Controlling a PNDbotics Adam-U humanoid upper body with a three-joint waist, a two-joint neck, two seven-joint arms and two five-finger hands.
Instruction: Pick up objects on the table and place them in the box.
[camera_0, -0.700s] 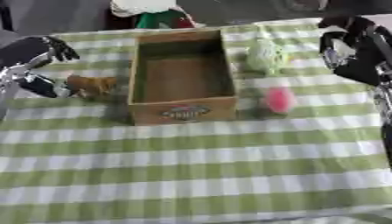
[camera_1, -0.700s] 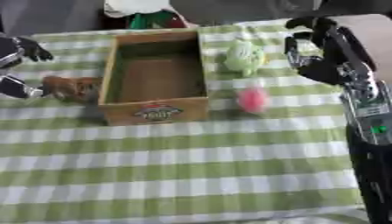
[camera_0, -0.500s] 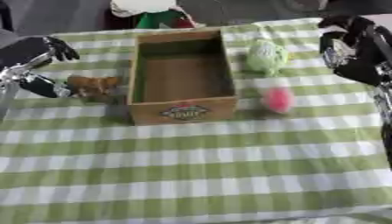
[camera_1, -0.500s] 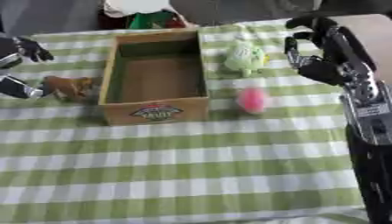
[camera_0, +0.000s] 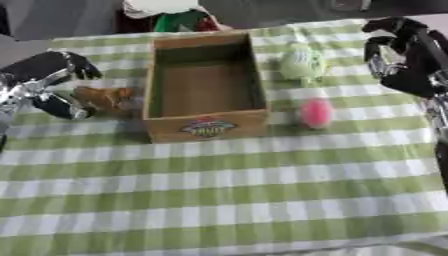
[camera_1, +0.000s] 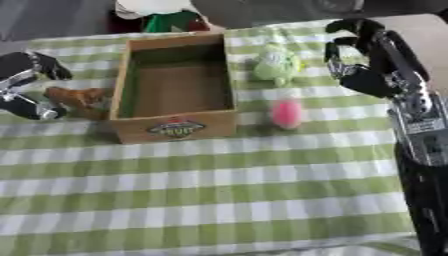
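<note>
A green-and-white checked cloth (camera_0: 227, 200) is covering the table, with a cardboard box (camera_0: 204, 87) sitting open and empty toward the far middle, a printed label on its near wall. A small brown toy animal (camera_0: 103, 97) is lying just beside the box's left wall. On the other side, a pale green plush toy (camera_1: 277, 62) is sitting near the far right corner of the box, and a pink egg-shaped toy (camera_0: 315, 112) is lying nearer, close to the box's near right corner. The left hand (camera_0: 51, 82) is hanging just left of the brown animal, fingers and thumb curved wide apart and holding nothing; compared with a moment ago it is sitting slightly closer to the toy. The right hand (camera_1: 367, 60) is hovering to the right of the plush, fingers loosely bent, empty, much where it was. The toys are lying as before. A red, green and white object (camera_0: 171, 15) is showing beyond the far edge.
</note>
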